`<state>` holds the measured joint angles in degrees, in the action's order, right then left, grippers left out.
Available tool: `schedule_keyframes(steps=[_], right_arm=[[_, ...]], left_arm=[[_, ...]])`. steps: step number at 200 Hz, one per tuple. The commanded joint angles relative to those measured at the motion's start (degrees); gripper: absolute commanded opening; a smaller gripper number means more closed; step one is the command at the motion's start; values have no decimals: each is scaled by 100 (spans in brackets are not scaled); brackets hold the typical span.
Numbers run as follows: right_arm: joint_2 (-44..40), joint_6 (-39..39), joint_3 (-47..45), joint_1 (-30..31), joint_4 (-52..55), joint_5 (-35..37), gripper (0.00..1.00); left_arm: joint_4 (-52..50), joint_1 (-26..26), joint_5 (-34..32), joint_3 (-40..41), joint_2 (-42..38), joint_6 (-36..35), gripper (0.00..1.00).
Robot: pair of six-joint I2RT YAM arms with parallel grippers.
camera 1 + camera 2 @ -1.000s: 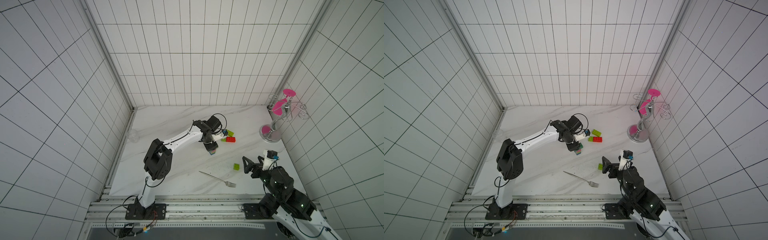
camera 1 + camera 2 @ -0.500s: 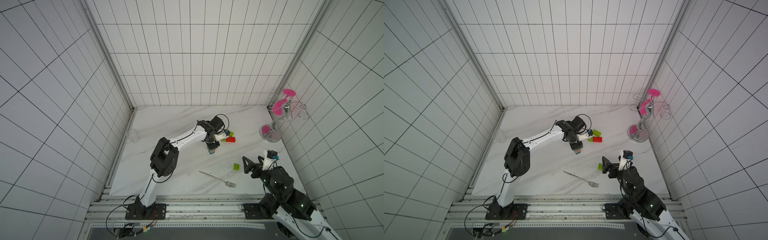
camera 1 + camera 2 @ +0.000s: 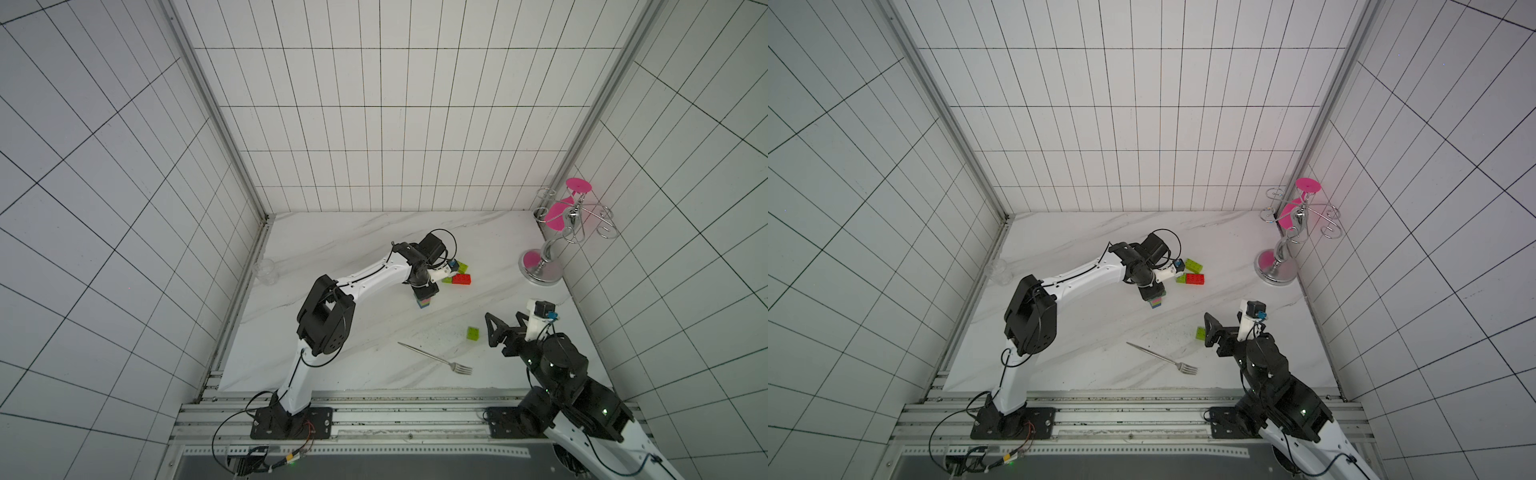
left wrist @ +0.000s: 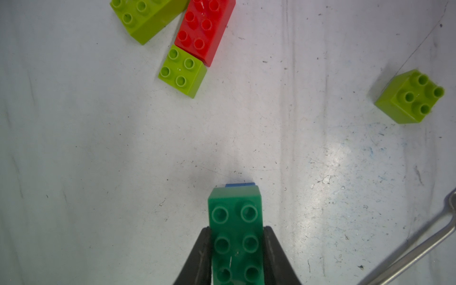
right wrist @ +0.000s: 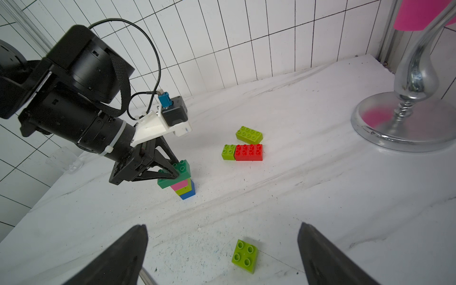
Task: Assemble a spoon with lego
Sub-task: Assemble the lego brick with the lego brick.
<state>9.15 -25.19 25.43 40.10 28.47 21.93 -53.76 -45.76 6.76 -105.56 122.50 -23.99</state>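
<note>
Left arm's elbow has swung slightly right and its jaws have closed in since a second ago. Left gripper [image 4: 237,230] now clamps the short width of the dark green rectangular studded brick [image 4: 235,214], brick's long axis in line with the fingers. Brick sits atop the spoon [image 5: 185,189], so far a narrow pink-lime-blue plastic stem standing mid-table, and overhangs it on the gripper side.

Next piece probably the red rectangular brick [image 5: 248,152], just right and slightly far of this gripper, long axis left-right; left arm nearer. Small lime square brick [image 5: 228,152] touches its left end, lime rectangular brick [image 5: 249,134] just beyond.

Right gripper [image 5: 222,225] spread wide, empty, near right. Loose lime square brick [image 5: 244,256] just ahead of its tips. Thin metal fork [image 3: 435,356] near edge, apart
</note>
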Motion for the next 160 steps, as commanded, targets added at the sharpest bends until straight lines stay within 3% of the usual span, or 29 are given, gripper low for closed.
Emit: schedule_keyframes(steps=[1,49,93,160], right_arm=[[-36,58,-138,-43,-34,48,98],[26,41,-161,-46,-41,91,98],[320,12,-44,-42,-74,185,99],[1504,-352,555,-39,498,346,99]], left_arm=[[79,30,234,389,-64,-43,25],[266,58,400,824,-169,-135,25],[238,110,458,694,-323,-207,33],[113,192,449,271,-1016,-91,64]])
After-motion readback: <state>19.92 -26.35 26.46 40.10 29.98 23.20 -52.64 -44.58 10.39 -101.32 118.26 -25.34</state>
